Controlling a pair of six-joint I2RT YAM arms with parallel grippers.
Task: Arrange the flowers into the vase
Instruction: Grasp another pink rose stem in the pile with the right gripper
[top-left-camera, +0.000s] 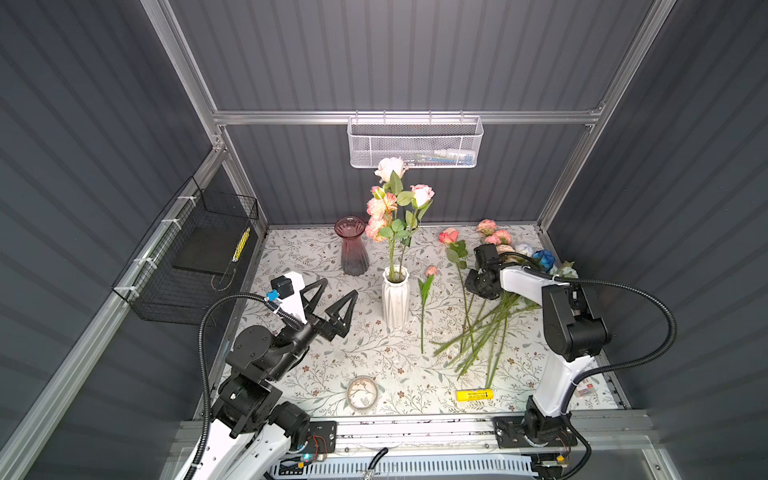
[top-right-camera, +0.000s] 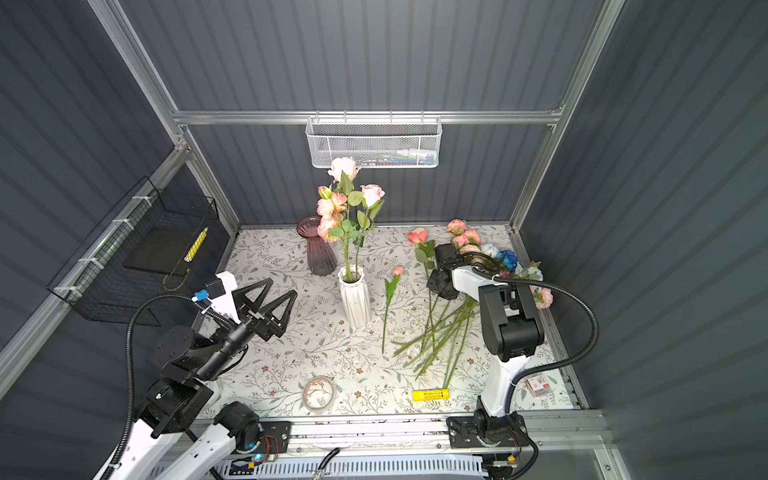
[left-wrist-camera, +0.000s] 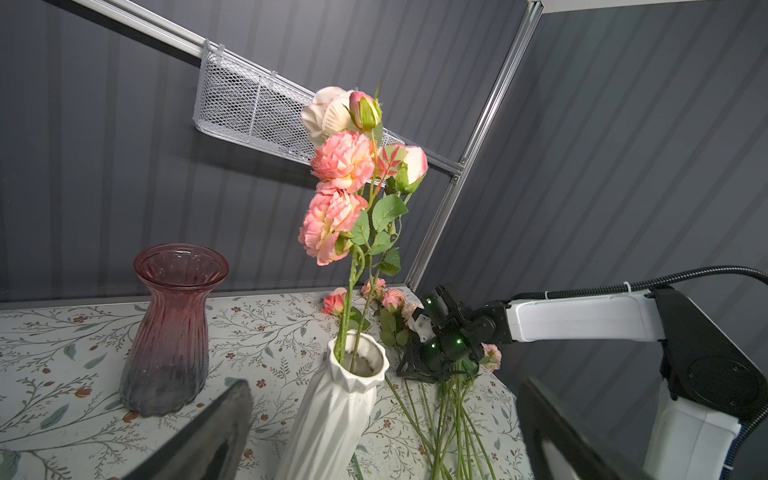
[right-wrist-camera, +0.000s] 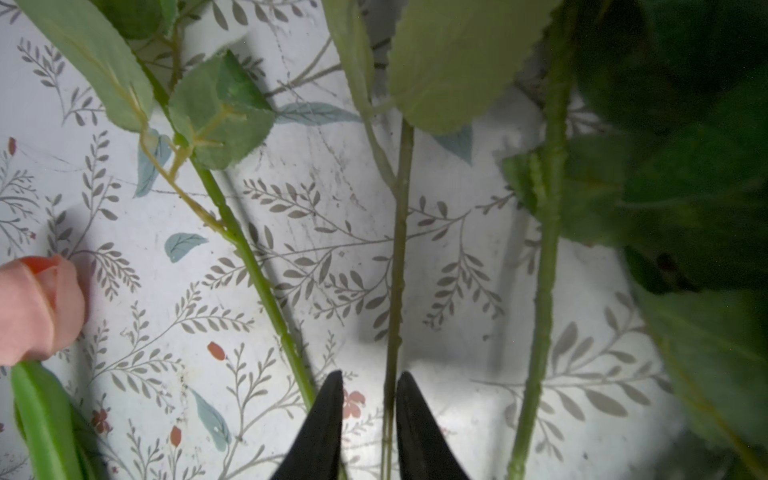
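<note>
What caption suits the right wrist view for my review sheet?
Right claw straddling one thin green stem on the floral tabletop, jaws apart, neighbouring stems and a pink bud alongside.

Pink, peach and cream flowers (top-left-camera: 380, 208) on green stems fill a white ridged vase (top-left-camera: 395, 299), left of it a wine-red glass vase (top-left-camera: 352, 249) fading to smoky grey. The counter (top-left-camera: 395, 365) is white, printed with grey-green sprigs and small rust-red blossoms. At right are loose flowers (top-left-camera: 494, 239) in pink and pale blue, with one deep blue flower (top-left-camera: 543, 258). Near, a yellow tube (top-left-camera: 474, 395); far, dark grey ribbed walls (top-left-camera: 374, 54).
</note>
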